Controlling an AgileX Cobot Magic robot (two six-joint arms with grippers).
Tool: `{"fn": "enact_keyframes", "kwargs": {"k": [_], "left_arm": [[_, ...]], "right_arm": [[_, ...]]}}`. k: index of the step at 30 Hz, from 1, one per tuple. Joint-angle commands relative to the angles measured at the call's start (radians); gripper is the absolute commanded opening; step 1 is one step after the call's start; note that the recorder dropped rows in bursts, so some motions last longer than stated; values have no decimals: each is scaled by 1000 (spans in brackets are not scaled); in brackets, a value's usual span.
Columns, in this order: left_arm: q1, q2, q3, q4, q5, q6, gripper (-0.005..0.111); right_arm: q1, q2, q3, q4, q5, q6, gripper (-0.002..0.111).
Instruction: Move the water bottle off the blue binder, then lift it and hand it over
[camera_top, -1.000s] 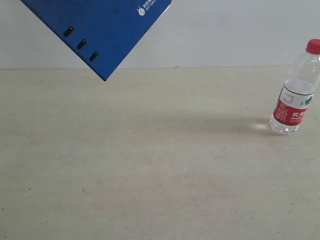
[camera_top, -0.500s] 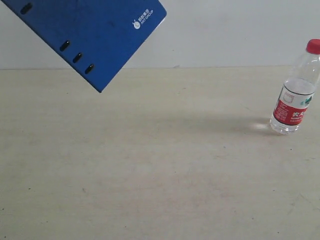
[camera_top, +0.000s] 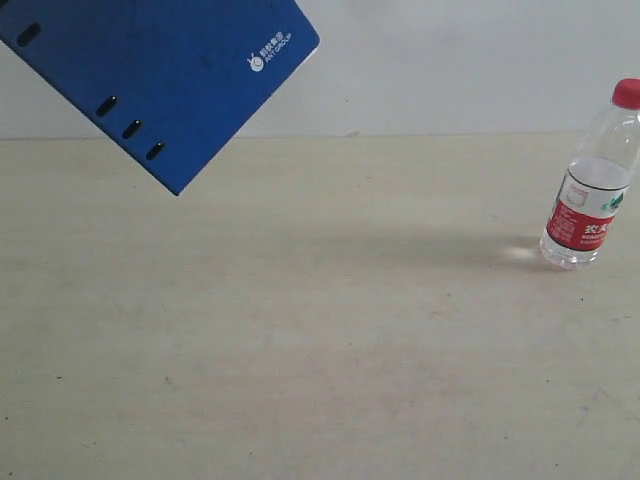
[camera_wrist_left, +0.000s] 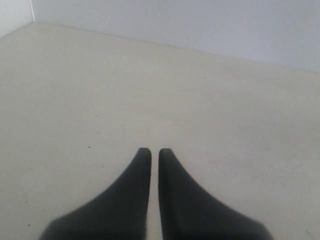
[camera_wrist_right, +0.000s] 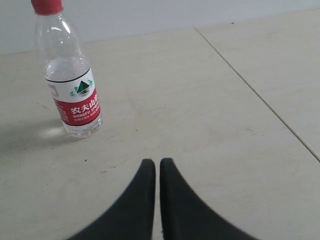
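The water bottle (camera_top: 590, 190) stands upright on the table at the far right, red cap on top. The blue binder (camera_top: 170, 70) hangs tilted in the air at the upper left, one corner pointing down, its white logo and four slots showing. What holds it is out of frame. Neither gripper appears in the exterior view. My right gripper (camera_wrist_right: 154, 162) is shut with nothing in it, apart from the bottle (camera_wrist_right: 70, 75), which stands ahead of it and off to one side. My left gripper (camera_wrist_left: 151, 152) is shut over bare table and holds nothing.
The pale table (camera_top: 320, 330) runs back to a light wall. A thin seam (camera_wrist_right: 250, 85) crosses the tabletop in the right wrist view. The bottle casts a faint shadow toward the middle of the table.
The blue binder has drifted left and lower in the exterior view, showing more of its face. The bottle has not moved.
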Motion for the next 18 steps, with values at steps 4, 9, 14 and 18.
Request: {"fn": "enact_keyframes", "kwargs": {"k": [4, 9, 14, 18], "left_arm": [[3, -4, 4, -17, -14, 22, 5], [3, -4, 4, -17, -16, 28, 5], [3, -4, 4, -17, -22, 36, 5], [3, -4, 4, -11, -23, 36, 5]], "right_arm": [[0, -9, 1, -11, -3, -7, 1], [0, -9, 1, -9, -5, -7, 1], [0, -9, 1, -9, -3, -7, 1], [0, -9, 1, -9, -3, -7, 1]]}}
